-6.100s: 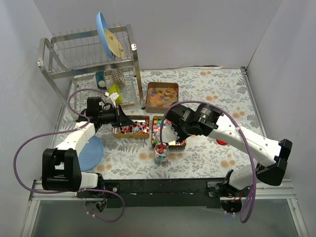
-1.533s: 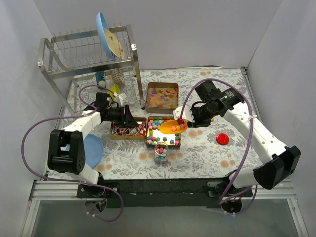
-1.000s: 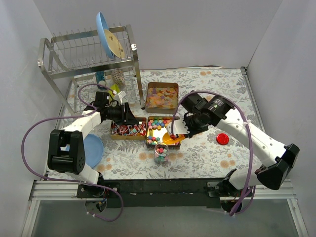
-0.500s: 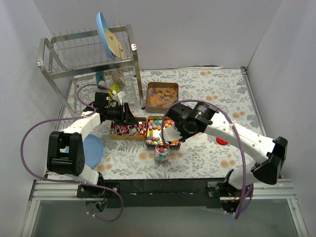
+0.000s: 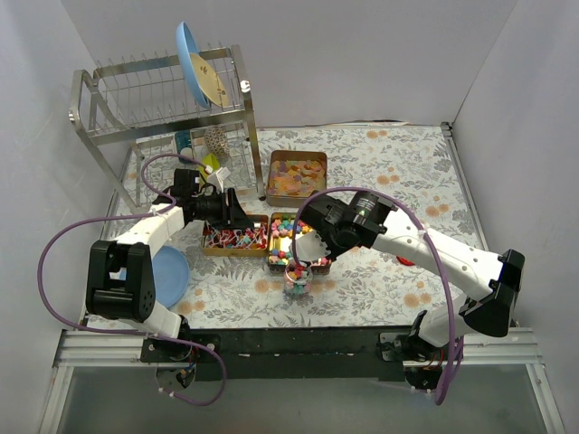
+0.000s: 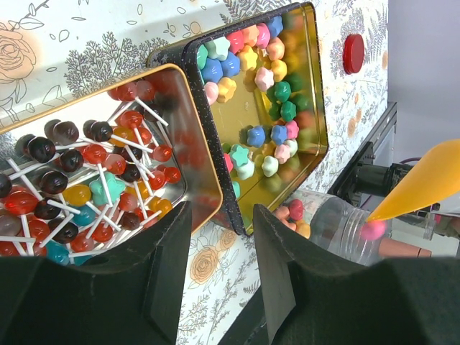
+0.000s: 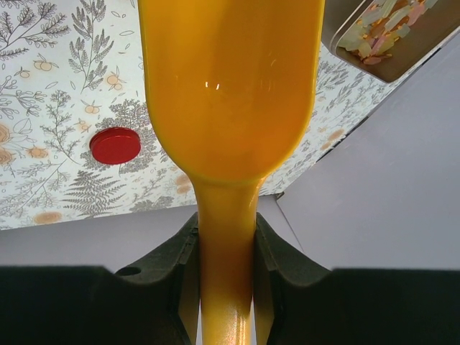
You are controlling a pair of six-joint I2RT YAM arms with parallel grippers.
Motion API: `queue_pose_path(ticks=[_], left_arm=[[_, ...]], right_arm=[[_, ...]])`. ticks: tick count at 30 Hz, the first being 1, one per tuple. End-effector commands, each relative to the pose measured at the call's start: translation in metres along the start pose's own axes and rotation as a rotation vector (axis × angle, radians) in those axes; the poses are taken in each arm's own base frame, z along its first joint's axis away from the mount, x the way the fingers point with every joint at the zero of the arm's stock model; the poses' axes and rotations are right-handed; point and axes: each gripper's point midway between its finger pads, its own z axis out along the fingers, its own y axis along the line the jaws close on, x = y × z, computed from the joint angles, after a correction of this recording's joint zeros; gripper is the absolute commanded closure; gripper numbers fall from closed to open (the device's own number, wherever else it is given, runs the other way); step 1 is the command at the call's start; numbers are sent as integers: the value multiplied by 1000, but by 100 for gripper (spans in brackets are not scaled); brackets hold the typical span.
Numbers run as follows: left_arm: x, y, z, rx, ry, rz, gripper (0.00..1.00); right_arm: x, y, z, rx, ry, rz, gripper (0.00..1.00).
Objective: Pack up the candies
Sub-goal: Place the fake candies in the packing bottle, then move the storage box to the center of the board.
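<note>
Candies (image 6: 282,92) are being tipped into the jar (image 6: 329,217) just below the right pincer (image 7: 226,248), which is being held clamped on the scoop (image 7: 230,93). One pink piece is being dropped at the scoop's tip, and a few pieces are already lying in the jar. Most are being left in three tins (image 5: 270,176) ahead of and beside that pincer, so the packing is being judged as barely begun, with the lid (image 7: 115,145) not yet fitted. The left pincer (image 6: 219,248) is being held open, its jaws straddling the near edges of two tins, with nothing seeming pinched. Compared with 1.5 s earlier, the scoop is no longer being carried level and loaded over a tin but is being emptied, while the left pincer is being kept in place.
</note>
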Motion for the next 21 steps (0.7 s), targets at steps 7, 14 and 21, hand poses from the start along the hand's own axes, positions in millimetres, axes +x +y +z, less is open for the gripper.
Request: queue_pose_path(ticks=[7,14,21], left_arm=[[-14,-15,-8,32,-42,50,62],[-4,-34,-4,108,-3,93,77],[12,-63,17,145,77,202,100]], right_arm=[[12,-6,-19,68,17,18,99],[14,-41,-40,217,-136,372,99],[83,-67,-38,248,-255,879,99]])
